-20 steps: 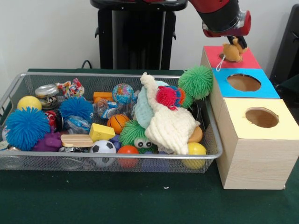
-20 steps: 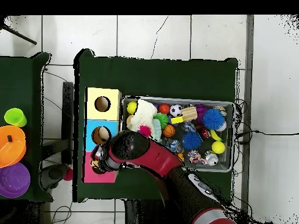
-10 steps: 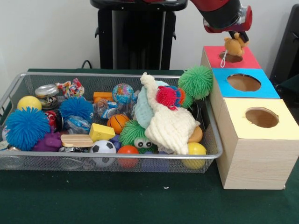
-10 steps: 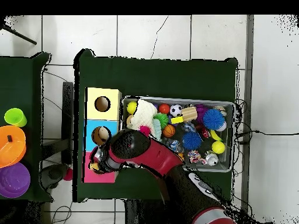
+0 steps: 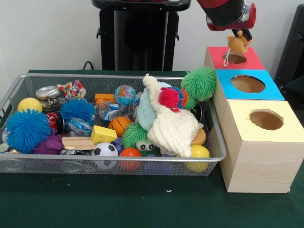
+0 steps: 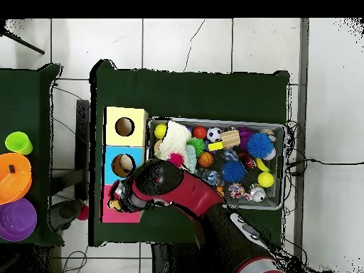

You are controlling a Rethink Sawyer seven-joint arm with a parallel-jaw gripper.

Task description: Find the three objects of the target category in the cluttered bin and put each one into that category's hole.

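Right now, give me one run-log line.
gripper: shut on plush toy | position: above red hole | bin: cluttered | release: pending

A tan plush toy point(image 5: 236, 44) hangs over the red hole point(image 5: 234, 58), beside blue point(image 5: 247, 84) and yellow point(image 5: 266, 119) ones.

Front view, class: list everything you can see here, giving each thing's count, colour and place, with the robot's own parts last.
Wire bin: one, silver, on the green table.
Sorting box: one, wooden, right of the bin; red, blue and yellow tops, one hole each.
Spiky balls: two blue, left in the bin; one green, at the right rim.
Knitted toy: one, cream, right of centre.
Football: one, black and white, front.
Basketball: one, orange, centre.
Plush toy: one, tan, hanging above the red hole.
Tool: one, black, gripping the plush toy.
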